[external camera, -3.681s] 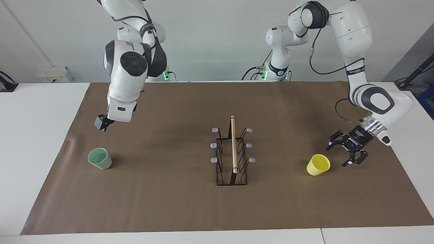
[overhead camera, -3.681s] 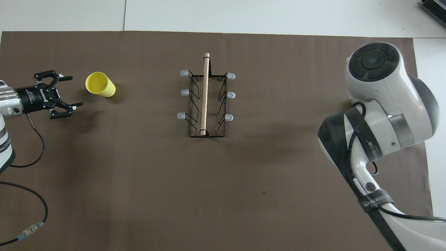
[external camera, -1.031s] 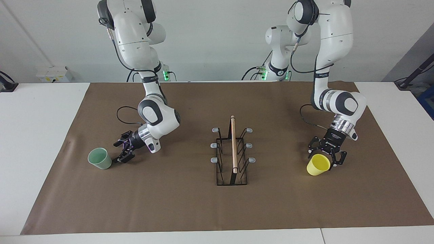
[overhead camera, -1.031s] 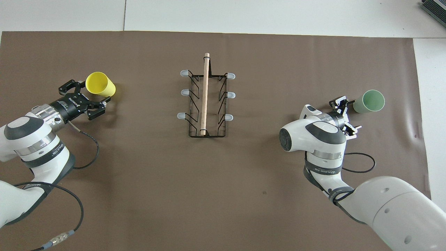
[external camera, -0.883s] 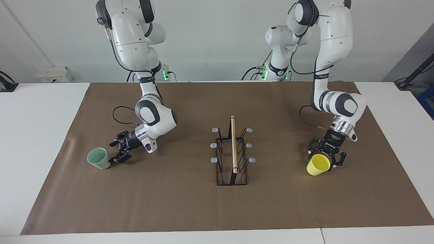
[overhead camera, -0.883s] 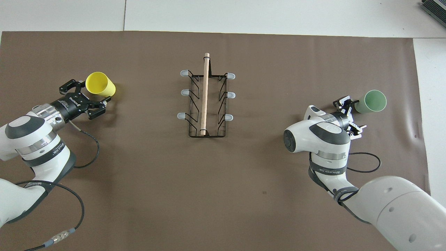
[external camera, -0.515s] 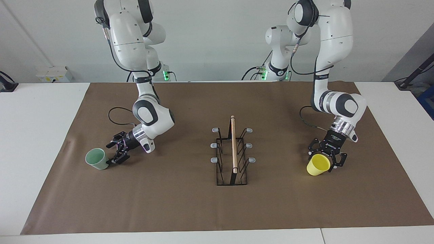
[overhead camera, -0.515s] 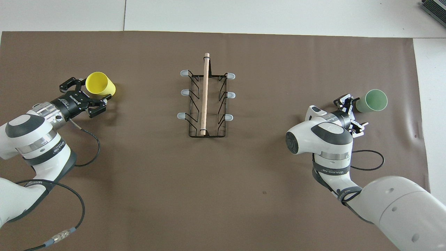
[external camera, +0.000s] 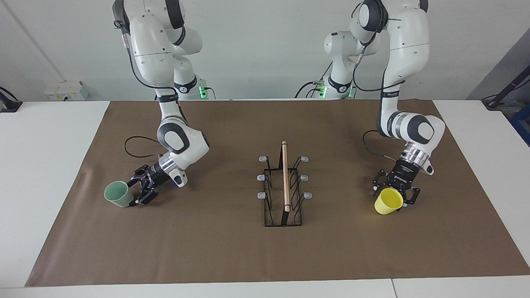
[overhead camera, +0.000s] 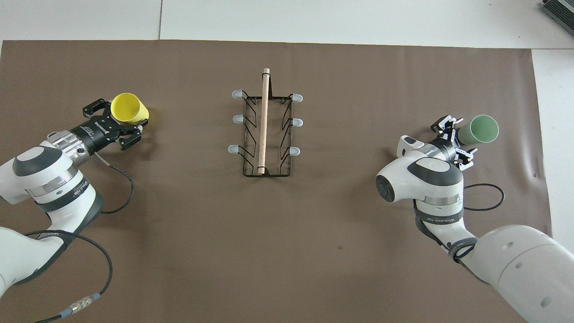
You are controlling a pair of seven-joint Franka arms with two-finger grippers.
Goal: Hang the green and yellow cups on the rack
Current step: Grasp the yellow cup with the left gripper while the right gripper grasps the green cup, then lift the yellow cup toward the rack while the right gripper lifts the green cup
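The black wire rack (external camera: 283, 186) with a wooden rod on top stands mid-table and also shows in the overhead view (overhead camera: 264, 130). Nothing hangs on it. The yellow cup (external camera: 389, 203) stands upright toward the left arm's end of the table. My left gripper (external camera: 393, 194) is low and open, its fingers either side of the cup's lower part; gripper (overhead camera: 121, 120) and cup (overhead camera: 129, 110) also show from overhead. The mint green cup (external camera: 117, 194) stands toward the right arm's end. My right gripper (external camera: 135, 192) is open with its fingertips at the cup's side (overhead camera: 482, 130).
A brown mat (external camera: 215, 248) covers most of the white table. Black cables trail from both wrists onto the mat beside the arms (overhead camera: 484, 202). Bare mat lies between each cup and the rack.
Both arms have come to the cups, the right one down from a high pose. The right gripper has closed in on the green cup, which has slid slightly away from the rack. The left gripper now straddles the yellow cup.
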